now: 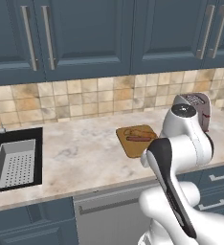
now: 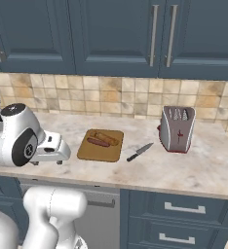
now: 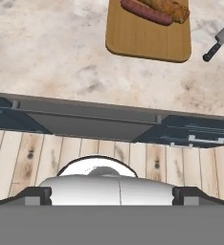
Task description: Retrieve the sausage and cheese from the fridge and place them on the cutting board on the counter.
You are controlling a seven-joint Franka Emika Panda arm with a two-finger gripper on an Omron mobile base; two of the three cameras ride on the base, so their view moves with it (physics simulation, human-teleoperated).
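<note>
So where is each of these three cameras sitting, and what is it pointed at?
Left base view: behind the arm on its left, looking forward and down at the beige marbled counter, black sink and flat brown wooden cutting board; the white arm rises lower right.
Right base view: behind on its right, same counter, with a silver toaster and black-handled knife; arm lower left.
Hand view: on the hand, looking down past the counter edge.
All three share the board with the dark red-brown sausage.

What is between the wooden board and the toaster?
A knife lies on the counter between the cutting board and the toaster, touching neither. The right base view shows it best.
</note>
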